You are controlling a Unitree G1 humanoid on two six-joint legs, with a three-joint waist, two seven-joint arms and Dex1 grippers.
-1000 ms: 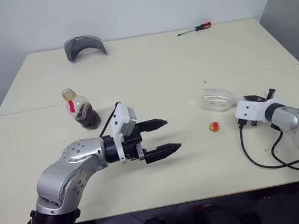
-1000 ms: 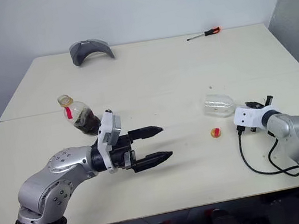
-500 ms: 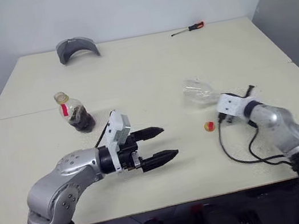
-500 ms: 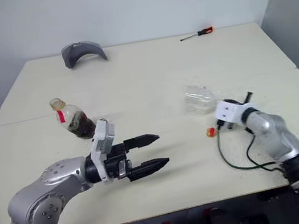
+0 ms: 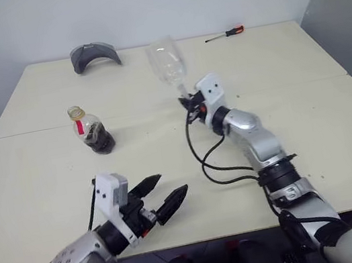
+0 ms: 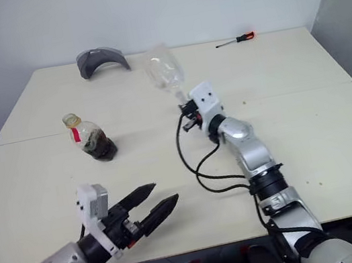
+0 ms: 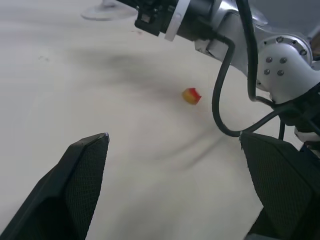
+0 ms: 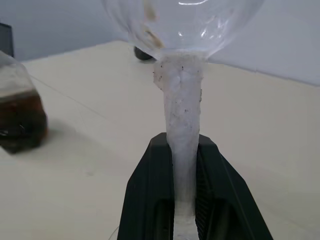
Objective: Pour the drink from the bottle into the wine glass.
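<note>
Clear glass is what the right hand (image 8: 182, 200) carries: its two black fingers (image 8: 147, 200) are pressed together on the stem of the wine glass (image 5: 168, 65), which stands nearly upright with the bowl above the hand, lifted off the cream counter (image 5: 304, 82) near its middle, toward the far side. A faint brownish smear shows inside the bowl in the right wrist view

The bottle (image 5: 92, 129) stands upright on the counter, well to the left of the wine glass and the right hand, touched by neither hand. Its mouth is uncapped, a red strip sits on its neck, and the drink (image 5: 101, 139) — dark brown — fills only its lower part

The left hand (image 5: 164, 198) hovers low over the near edge of the counter, nearer than the bottle and well apart from it, its fingers spread wide with nothing between them

A small yellow and red cap (image 7: 191, 95) lies on the counter in the left wrist view, ahead of the spread fingers and below the right arm. At the far edge lie a grey curved piece (image 5: 94, 54) and a red-handled screwdriver (image 5: 225, 33) — both well away from the hands
</note>
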